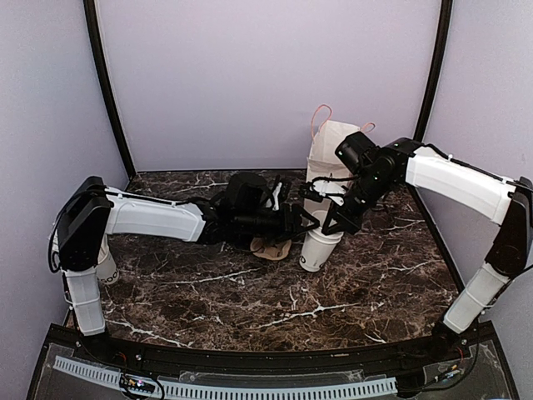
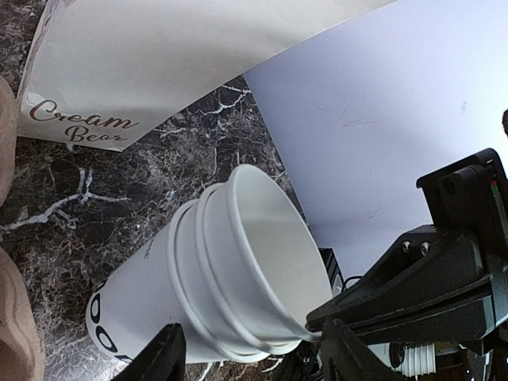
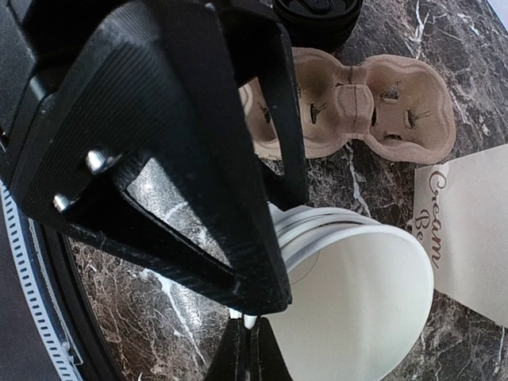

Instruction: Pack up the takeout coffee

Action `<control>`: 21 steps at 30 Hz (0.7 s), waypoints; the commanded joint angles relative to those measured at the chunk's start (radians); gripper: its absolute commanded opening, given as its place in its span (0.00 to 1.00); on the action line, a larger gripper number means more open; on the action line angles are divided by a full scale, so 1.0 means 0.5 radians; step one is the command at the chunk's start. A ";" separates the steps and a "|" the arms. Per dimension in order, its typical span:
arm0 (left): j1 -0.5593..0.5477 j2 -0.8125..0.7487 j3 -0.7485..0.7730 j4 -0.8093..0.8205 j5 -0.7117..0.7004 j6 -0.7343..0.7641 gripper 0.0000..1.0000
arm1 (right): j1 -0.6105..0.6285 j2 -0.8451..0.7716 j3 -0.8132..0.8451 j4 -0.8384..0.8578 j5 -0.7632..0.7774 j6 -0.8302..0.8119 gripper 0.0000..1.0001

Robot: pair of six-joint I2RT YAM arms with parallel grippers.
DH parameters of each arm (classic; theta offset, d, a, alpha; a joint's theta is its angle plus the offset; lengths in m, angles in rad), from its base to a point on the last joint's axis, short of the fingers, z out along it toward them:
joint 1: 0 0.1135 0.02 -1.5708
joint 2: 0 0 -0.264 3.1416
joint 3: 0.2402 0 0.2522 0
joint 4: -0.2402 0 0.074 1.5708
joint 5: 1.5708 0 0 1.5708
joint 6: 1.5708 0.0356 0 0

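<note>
A stack of lidless white paper cups (image 1: 316, 247) with black lettering near the base leans on the marble table. My right gripper (image 1: 331, 222) is shut on the rim of the top cup (image 3: 349, 302), pinching it between its fingertips (image 3: 252, 321). My left gripper (image 2: 258, 357) is open, one finger on each side of the stack's rim (image 2: 238, 262), not touching it. A round black lid (image 3: 317, 16) shows at the top edge of the right wrist view, beyond the carrier; more black lids are under it.
A brown cardboard cup carrier (image 1: 271, 248) lies flat beside the stack, also in the right wrist view (image 3: 373, 111). A white paper bag (image 1: 329, 154) marked "Cream Bear" (image 2: 83, 123) stands behind. Another white cup (image 1: 107, 268) sits by the left arm's base.
</note>
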 commanded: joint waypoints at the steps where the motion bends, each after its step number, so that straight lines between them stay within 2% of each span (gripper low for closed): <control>1: -0.009 0.034 0.036 -0.036 0.012 -0.031 0.60 | 0.021 -0.012 0.102 0.084 -0.027 0.037 0.00; 6: -0.009 0.024 -0.003 0.021 0.036 -0.040 0.59 | 0.018 0.003 0.097 0.091 -0.004 0.044 0.00; 11: -0.032 -0.140 -0.190 0.294 -0.049 0.022 0.61 | 0.020 0.017 0.084 0.101 0.030 0.064 0.00; 21: -0.034 -0.100 -0.173 0.282 -0.051 -0.040 0.61 | 0.021 0.015 0.113 0.098 0.045 0.085 0.00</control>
